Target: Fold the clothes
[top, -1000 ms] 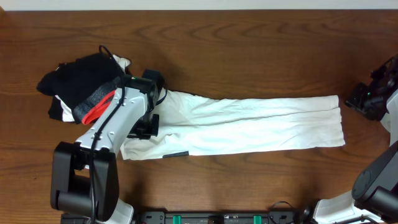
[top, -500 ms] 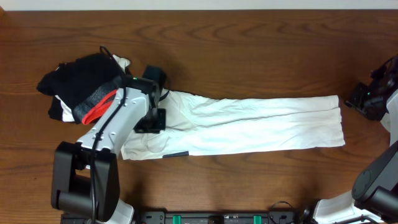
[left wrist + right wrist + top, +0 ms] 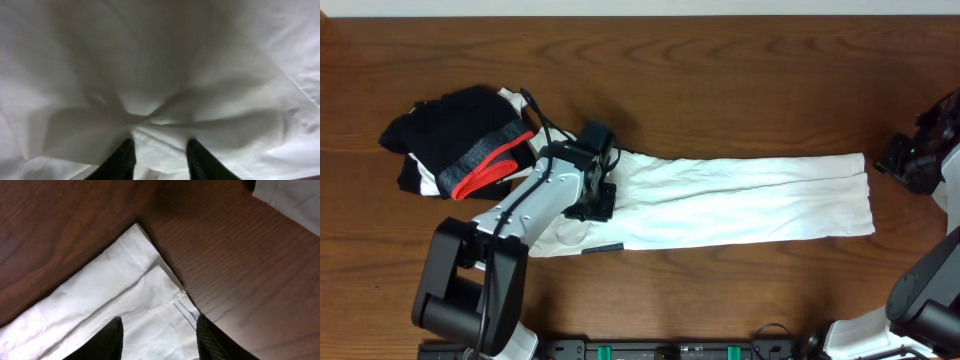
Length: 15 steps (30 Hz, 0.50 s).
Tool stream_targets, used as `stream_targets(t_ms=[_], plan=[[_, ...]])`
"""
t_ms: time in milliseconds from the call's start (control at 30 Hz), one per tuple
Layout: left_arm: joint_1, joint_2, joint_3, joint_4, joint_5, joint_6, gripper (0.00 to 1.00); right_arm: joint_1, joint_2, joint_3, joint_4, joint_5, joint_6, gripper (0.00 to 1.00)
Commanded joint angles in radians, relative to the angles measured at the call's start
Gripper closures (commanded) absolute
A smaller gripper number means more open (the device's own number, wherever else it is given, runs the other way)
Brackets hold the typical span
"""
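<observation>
The white T-shirt (image 3: pixel 740 200) lies flat on the table (image 3: pixel 720 80) as 1 long band, its long axis running left to right. It reaches from beside the pile of black garments (image 3: pixel 460 130) at the left almost to the right edge. My left gripper (image 3: pixel 592 200) sits on the band's left end. In the left wrist view its 2 fingers stand narrowly apart with a ridge of white hem between them, and creases in the cloth run in toward that spot. I read this as the left jaws standing part open at the shirt, holding nothing. My right gripper (image 3: pixel 160 330) waits just off the band's right end, near its far corner. In the right wrist view its 2 fingers are spread with nothing clamped, and the layered corner of the shirt lies on the wood beneath them. The cloth therefore extends rightward from my left jaws and leftward from my right jaws. The next fold likely turns on this axis, with 1 end carried over along the band toward the other. The left arm is the nearer one, being already on the cloth.
</observation>
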Motion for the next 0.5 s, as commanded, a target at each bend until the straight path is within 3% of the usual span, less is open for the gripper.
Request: stream_targets(t_ms=[0,33,100,267,400,467], plan=[[0.0,0.007,-0.003,0.0,0.053,0.01,0.78,-0.003,0.0,0.005,-0.001,-0.008,-0.005,0.54],[-0.001,0.007,-0.003,-0.002,0.083,0.01,0.87,-0.003,0.0,0.005,-0.001,-0.008,-0.005,0.55],[-0.003,0.007,-0.003,-0.004,0.165,0.009,0.94,-0.003,0.0,0.005,-0.001,-0.008,-0.005,0.55],[-0.029,0.006,0.0,-0.026,0.252,-0.028,0.94,-0.003,0.0,0.005,-0.001,-0.008,-0.005,0.55],[-0.044,-0.014,0.031,-0.075,0.166,-0.03,0.94,-0.003,0.0,0.005,-0.001,-0.008,-0.005,0.55],[-0.043,-0.04,0.04,-0.09,0.099,-0.036,0.88,-0.003,0.0,0.005,-0.001,-0.008,-0.005,0.55]])
